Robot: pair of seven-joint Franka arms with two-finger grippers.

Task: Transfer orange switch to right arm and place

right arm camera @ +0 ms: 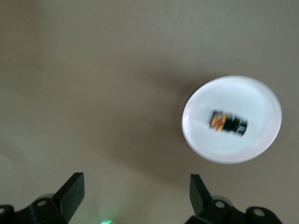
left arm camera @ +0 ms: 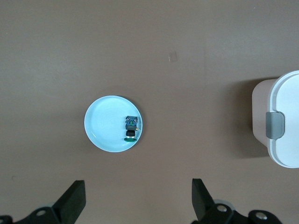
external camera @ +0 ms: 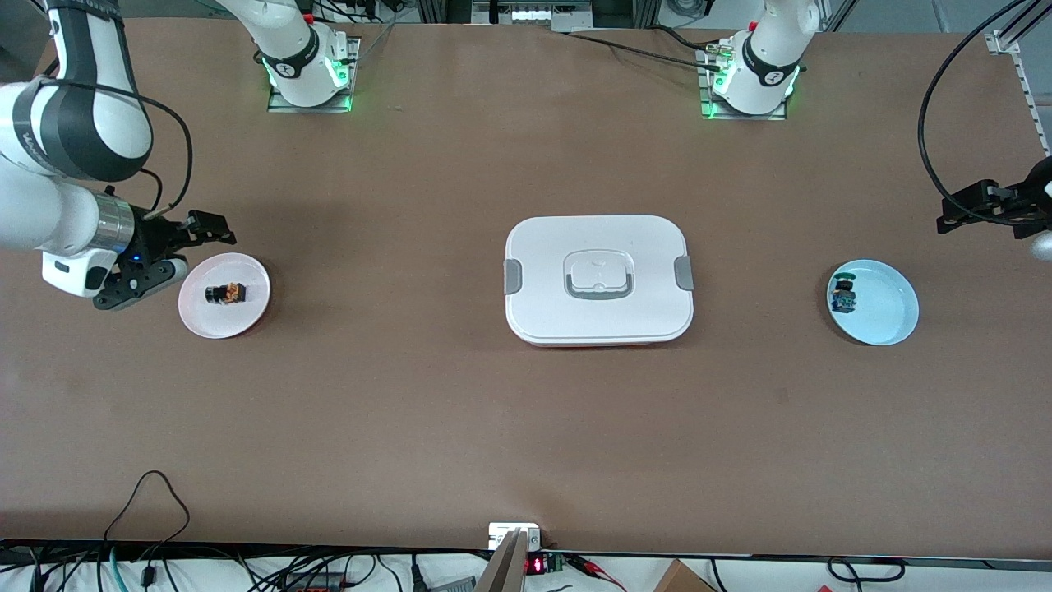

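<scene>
The orange switch (external camera: 226,293) lies on the pink plate (external camera: 246,321) at the right arm's end of the surface — right gripper (external camera: 177,253) well above the surface near it, left gripper (external camera: 982,205) above the surface near the blue plate (external camera: 892,316), both jaws wide open, empty.

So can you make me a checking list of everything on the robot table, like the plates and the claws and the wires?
Surface: brown table, bare in most places.
Job's things: orange switch lies on the pink plate, toward the right arm's end.
Clutter: white lidded box mid-table; blue-green switch on the blue plate, toward the left arm's end.
Grippers: right gripper open, high above the table near the pink plate; left gripper open, above the table near the blue plate. Neither holds anything.
Cables: black cable loops to the left arm; more along the table's edges.
Surroundings: equipment and metal rails around the table.
</scene>
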